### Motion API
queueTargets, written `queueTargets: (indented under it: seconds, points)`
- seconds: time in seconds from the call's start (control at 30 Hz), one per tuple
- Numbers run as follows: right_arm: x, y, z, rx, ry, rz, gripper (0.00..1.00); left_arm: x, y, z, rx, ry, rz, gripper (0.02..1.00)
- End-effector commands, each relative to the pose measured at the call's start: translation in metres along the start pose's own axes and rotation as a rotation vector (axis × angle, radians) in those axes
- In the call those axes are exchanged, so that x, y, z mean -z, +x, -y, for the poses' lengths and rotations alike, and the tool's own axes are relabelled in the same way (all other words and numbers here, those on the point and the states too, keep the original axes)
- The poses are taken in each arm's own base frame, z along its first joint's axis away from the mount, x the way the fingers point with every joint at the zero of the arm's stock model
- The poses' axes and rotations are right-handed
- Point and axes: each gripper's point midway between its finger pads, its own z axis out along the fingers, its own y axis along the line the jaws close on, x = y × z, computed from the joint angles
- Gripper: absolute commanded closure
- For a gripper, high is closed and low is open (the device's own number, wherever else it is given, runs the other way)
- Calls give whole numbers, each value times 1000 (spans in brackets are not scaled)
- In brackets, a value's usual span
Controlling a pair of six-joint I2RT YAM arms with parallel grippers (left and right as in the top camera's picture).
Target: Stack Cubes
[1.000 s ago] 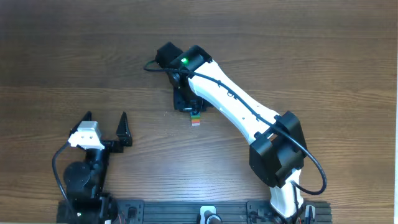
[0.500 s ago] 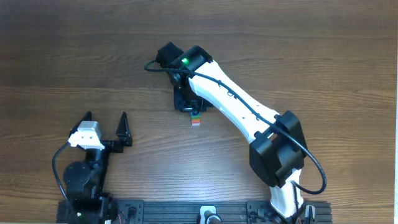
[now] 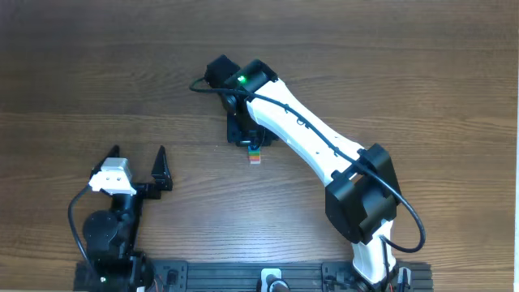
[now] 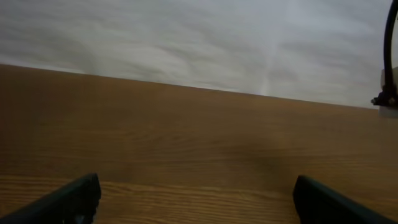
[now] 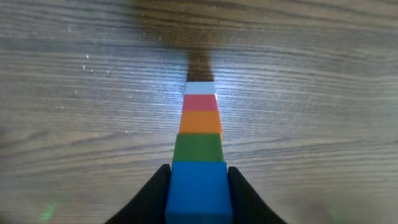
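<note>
1. Where the right arm reaches from its base across the middle of the table [image 3: 405,97], the right gripper [image 5: 199,198] sits at the top of a stack [image 3: 255,156] of five cubes.
2. Stack order, top down, read from the right wrist view: blue cube [image 5: 199,186], green cube [image 5: 198,147], orange cube [image 5: 200,122], red cube [image 5: 200,102], then white cube [image 5: 200,88] at the bottom, resting on the wood.
3. Right jaws: starting to open around the blue cube, with the black fingers [image 5: 152,199] letting go of its two opposite side faces.
4. Blue cube rests on the green cube, edges roughly flush. The column stands upright.
5. Stack position: near the centre of the table, well apart from the left arm.
6. Left gripper [image 3: 138,156]: close to its own base on the left side of the table, raised well above the wood. Jaws spread wide, bare wood between them.
7. Left wrist view: wood grain runs out to the table's far edge, with a pale wall [image 4: 186,43] behind it.
</note>
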Motion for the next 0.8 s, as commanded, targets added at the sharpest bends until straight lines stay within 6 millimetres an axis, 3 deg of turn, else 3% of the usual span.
queueTargets:
  seconds: [0.03,0.23,0.37,0.47,0.63,0.73,0.8]
  points:
    - [-9,0,3,-12,13,-19,630,0,2,0,-18,2,-2,18]
    - [-9,0,4,-9,14,-20,498,0,2,0,-18,2,-2,18]
    - [-9,-1,5,-9,14,-19,286,0,2,0,-18,2,-2,18]
    - [-9,-6,5,-1,9,-8,29,0,2,0,-18,2,-2,18]
    - [-8,-29,13,14,-26,41,9,0,2,0,-18,2,-2,18]
    - [-6,-50,29,6,-40,74,7,0,2,0,-18,2,-2,18]
    - [-5,-69,51,-24,-31,110,7,0,2,0,-18,2,-2,18]
